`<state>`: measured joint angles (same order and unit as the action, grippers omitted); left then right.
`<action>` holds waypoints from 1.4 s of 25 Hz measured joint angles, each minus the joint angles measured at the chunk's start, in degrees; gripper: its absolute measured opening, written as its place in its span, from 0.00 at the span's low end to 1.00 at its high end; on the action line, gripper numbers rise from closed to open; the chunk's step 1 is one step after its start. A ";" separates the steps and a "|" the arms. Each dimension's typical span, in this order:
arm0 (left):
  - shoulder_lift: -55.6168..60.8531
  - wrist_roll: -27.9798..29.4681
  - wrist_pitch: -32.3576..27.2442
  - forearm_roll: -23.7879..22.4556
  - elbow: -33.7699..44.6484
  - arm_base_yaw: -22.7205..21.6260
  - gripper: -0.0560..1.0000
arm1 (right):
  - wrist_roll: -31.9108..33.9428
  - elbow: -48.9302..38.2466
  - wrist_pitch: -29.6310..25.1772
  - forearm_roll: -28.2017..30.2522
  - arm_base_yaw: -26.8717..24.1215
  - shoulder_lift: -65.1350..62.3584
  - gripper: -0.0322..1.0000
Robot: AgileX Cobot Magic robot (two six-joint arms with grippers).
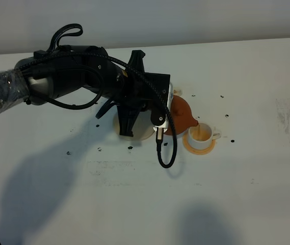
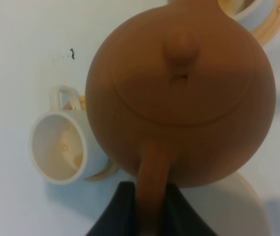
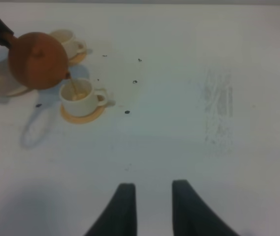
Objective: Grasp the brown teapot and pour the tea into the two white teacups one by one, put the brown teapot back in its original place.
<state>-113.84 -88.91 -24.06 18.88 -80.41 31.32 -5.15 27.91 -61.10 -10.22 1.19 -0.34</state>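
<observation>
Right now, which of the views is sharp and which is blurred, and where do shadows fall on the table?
Exterior high view: fairly sharp, with broad soft shadows on the table at lower left and lower middle. Left wrist view: the brown teapot fills the frame, out of focus. Right wrist view: hazy overall; the white teacup under the spout is soft-edged.

From the high camera the left arm (image 1: 83, 76) hides most of the brown teapot (image 1: 183, 116), nearly all of the far teacup (image 1: 177, 92) and part of the beige coaster (image 1: 146, 133), while in the left wrist view the picture's edge cuts the brown teapot's spout and the other teacup (image 2: 238, 7).
</observation>
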 joint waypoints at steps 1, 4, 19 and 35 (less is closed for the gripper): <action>0.00 -0.27 0.52 0.00 0.00 0.08 0.15 | 0.00 0.00 0.00 0.00 0.00 0.00 0.22; 0.00 -1.20 1.75 0.00 0.00 0.31 0.15 | 0.00 0.00 0.00 0.00 0.00 0.00 0.22; 0.00 -6.12 4.45 -2.78 0.00 0.68 0.15 | 0.00 0.00 0.00 0.00 0.00 0.00 0.22; 0.00 -11.08 5.60 -3.96 0.00 0.93 0.15 | 0.00 0.00 0.00 0.00 0.00 0.00 0.22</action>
<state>-113.84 -99.99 -18.47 14.92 -80.41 32.25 -5.15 27.91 -61.10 -10.22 1.19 -0.34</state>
